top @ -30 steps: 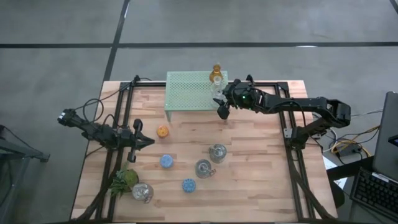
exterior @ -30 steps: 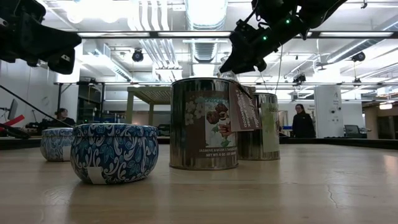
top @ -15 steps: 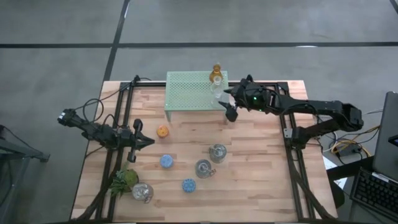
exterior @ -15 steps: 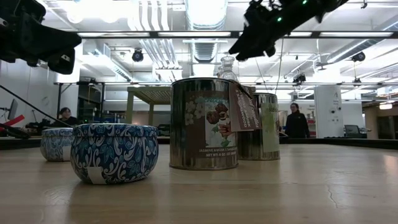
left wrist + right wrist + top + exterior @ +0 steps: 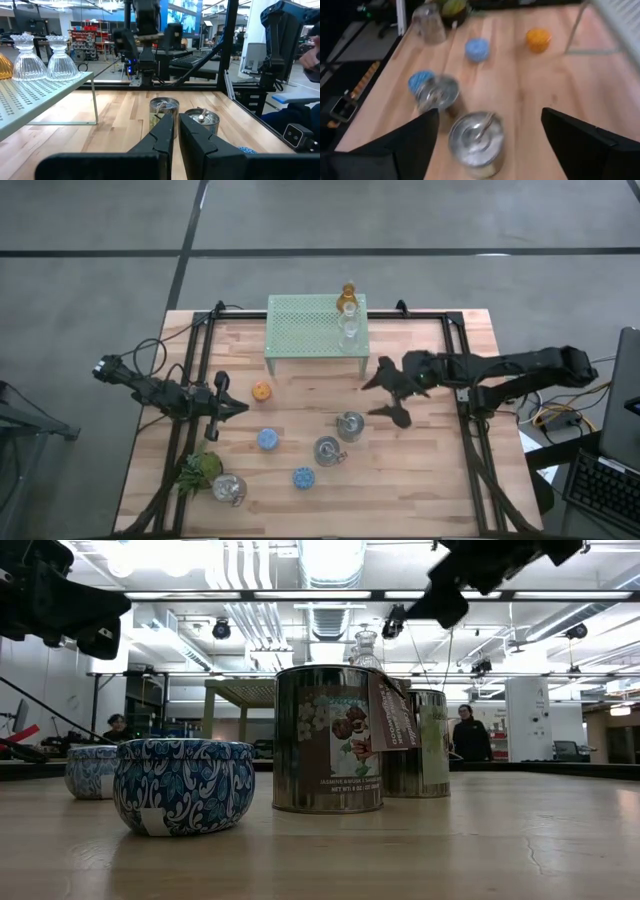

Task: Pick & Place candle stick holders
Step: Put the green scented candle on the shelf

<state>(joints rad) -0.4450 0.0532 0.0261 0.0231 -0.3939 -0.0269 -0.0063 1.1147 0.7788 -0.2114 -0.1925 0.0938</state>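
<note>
Tins, bowls and glass cups wait on the table while the right gripper (image 5: 388, 394) hangs over a silver tin (image 5: 350, 424) with its fingers wide apart and empty.

The stand (image 5: 315, 325) holds two clear glass cups (image 5: 349, 326) and an amber one (image 5: 347, 298) near its right edge. Glass is smooth and can break, so it looks best to pinch a cup softly at its thin neck. Another silver tin (image 5: 327, 450) sits just beside the first; a clear glass cup (image 5: 229, 489) is near the plant (image 5: 200, 469). Tins look hard and fairly light; grip one across its round sides. The blue bowls (image 5: 267, 439) and the orange one (image 5: 262, 391) are low and wide. The left gripper (image 5: 238, 407) waits at the left, fingers pressed together, holding nothing.
</note>
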